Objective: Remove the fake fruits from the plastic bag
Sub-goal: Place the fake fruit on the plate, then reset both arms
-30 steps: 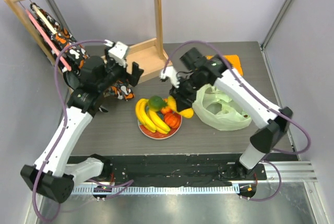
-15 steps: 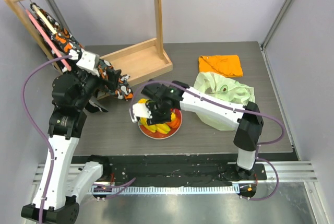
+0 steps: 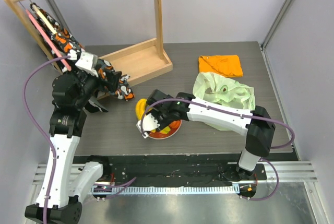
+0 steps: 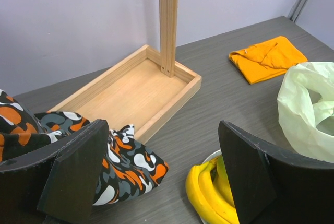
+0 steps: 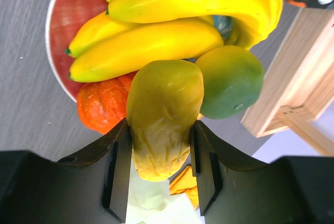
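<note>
Here the right jaws are closed on a yellow-green fruit [image 5: 164,114], one pad against each flank, and its long axis runs along the fingers with the rounded end pointing out past the tips toward the plate [image 5: 57,36]. Just beyond it on the plate lie the bananas [image 5: 172,4], stretched crosswise to the held fruit with their tips at the rim, beside a round green fruit [image 5: 232,80] and an orange-red fruit [image 5: 104,104]. The plastic bag [image 3: 224,98] lies crumpled on the worktop [image 3: 209,140] to the right of the plate, near the orange cloth [image 3: 221,65]. The left jaws stand wide and empty above a patterned cloth [image 4: 130,166]
</note>
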`<state>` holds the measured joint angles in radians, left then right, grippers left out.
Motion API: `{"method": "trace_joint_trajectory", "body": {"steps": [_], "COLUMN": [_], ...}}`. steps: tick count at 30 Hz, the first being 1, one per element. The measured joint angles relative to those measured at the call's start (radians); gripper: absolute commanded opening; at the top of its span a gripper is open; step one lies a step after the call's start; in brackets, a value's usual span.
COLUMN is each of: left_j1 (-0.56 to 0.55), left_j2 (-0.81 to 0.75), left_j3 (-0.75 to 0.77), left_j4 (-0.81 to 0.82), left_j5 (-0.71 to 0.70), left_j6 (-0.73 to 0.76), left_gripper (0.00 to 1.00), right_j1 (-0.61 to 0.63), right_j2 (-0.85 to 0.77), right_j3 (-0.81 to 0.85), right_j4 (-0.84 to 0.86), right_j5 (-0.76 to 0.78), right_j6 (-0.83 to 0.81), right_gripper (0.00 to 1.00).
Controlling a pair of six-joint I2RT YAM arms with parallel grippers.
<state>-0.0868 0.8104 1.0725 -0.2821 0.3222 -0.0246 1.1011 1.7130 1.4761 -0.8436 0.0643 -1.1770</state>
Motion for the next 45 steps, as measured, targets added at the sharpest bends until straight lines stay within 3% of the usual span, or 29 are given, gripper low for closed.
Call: {"method": "trace_joint_trajectory", "body": {"steps": [3,6,9,24,28,31,32,36,41,45], "left_j1": [0.013,0.038,0.061,0.074,0.074,0.074,0.074,0.073,0.061,0.052], "left_j2": [0.0,0.0,0.0,0.009,0.02,0.034,0.04,0.059,0.092,0.137], "left_j3": [-0.004,-0.014,-0.021,-0.031,-0.032,-0.032,-0.032,-0.044,-0.086,-0.095], "left_j4": [0.01,0.02,0.025,0.066,0.07,0.076,0.077,0.089,0.1,0.093], "left_j5": [0.016,0.031,0.046,0.131,0.137,0.142,0.143,0.143,0.143,0.143], "left_j6": [-0.017,-0.035,-0.057,-0.1,-0.101,-0.104,-0.104,-0.104,-0.093,-0.073], "left_gripper": [0.91,0.91,0.89,0.88,0.91,1.0,1.0,1.0,1.0,1.0], "right_j1": [-0.005,-0.01,-0.018,-0.02,-0.017,-0.029,-0.037,-0.169,-0.537,-0.743], "right_j2": [-0.01,-0.013,-0.013,-0.045,-0.082,-0.135,-0.154,-0.239,-0.204,-0.183], "right_j3": [-0.024,-0.046,-0.058,-0.09,-0.097,-0.103,-0.103,-0.081,0.11,0.15], "right_j4": [0.036,0.058,0.066,0.117,0.113,0.104,0.104,0.108,0.161,0.191], "right_j5": [0.002,0.001,0.0,0.013,0.045,0.08,0.086,0.101,0.112,0.192], "right_j6": [-0.039,-0.068,-0.088,-0.112,-0.113,-0.109,-0.106,0.011,0.371,0.639], "right_gripper": [0.39,0.48,0.64,0.69,0.7,0.79,0.99,1.0,1.0,1.0]}}
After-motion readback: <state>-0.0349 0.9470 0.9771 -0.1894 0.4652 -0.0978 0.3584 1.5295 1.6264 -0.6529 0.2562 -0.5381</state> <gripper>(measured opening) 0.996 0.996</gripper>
